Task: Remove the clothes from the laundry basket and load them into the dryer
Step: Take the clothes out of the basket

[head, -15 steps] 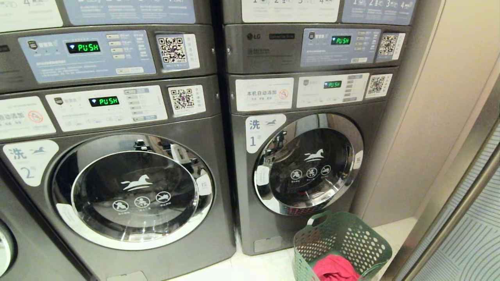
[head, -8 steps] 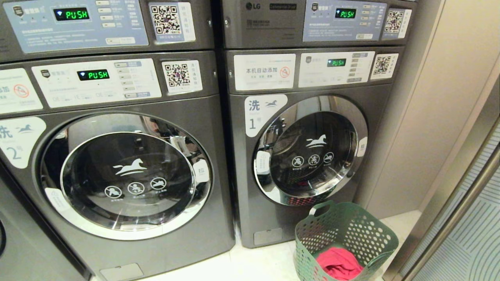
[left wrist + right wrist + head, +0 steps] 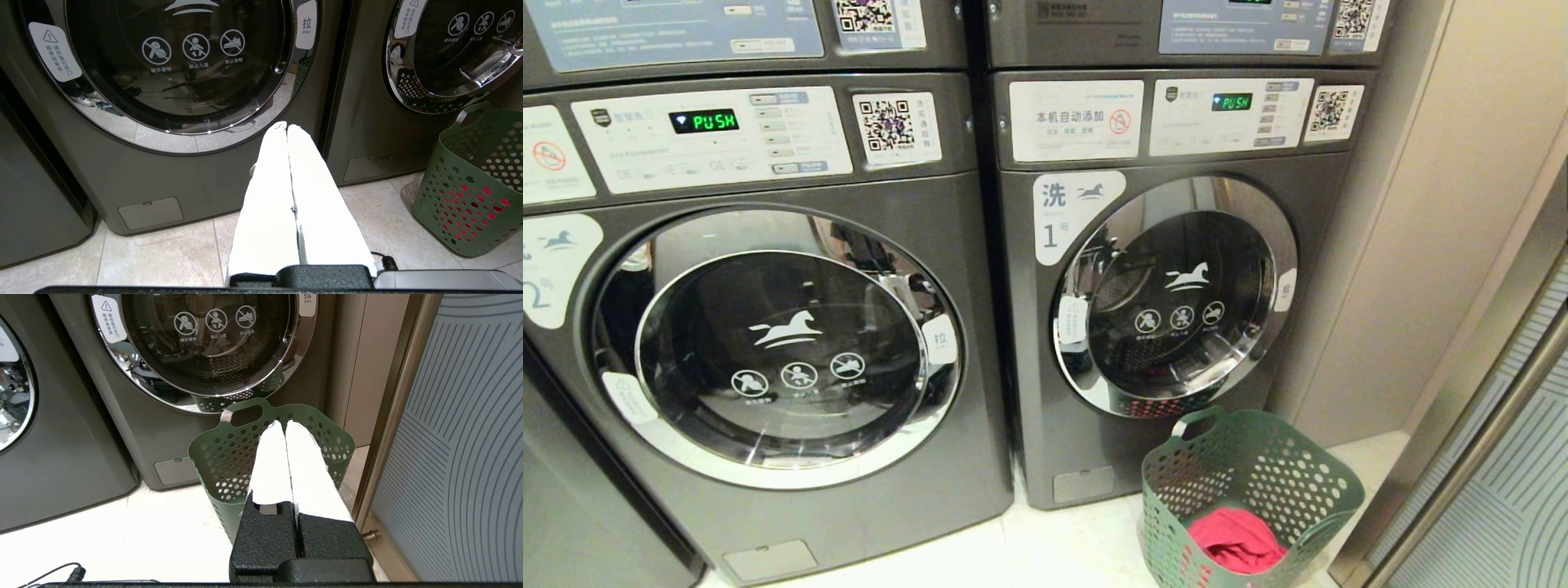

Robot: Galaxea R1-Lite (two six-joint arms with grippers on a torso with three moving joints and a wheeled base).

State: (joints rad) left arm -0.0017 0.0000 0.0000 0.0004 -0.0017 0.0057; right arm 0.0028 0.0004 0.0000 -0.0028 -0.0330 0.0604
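Note:
A green perforated laundry basket (image 3: 1258, 469) stands on the floor in front of the dryer (image 3: 1176, 298), a grey front-loader marked 1 with a round chrome-rimmed glass door. Red clothes (image 3: 1237, 539) lie bunched in the basket's bottom. Neither arm shows in the head view. My right gripper (image 3: 284, 422) is shut and empty, its white fingers hanging over the near side of the basket (image 3: 229, 457) and hiding the clothes there. My left gripper (image 3: 287, 125) is shut and empty, pointing at the lower front of the neighbouring machine (image 3: 175, 61). The basket (image 3: 474, 192) shows red through its holes.
A second grey machine marked 2 (image 3: 776, 343) stands left of the dryer, with more units stacked above both. A beige wall panel (image 3: 1437, 204) and a metal-framed patterned glass panel (image 3: 470, 437) close in the right side. Pale floor tiles (image 3: 1062, 547) lie in front.
The head view has tilted downward: both machines sit higher in the picture and more of the basket and floor shows. Nothing in the scene has moved itself.

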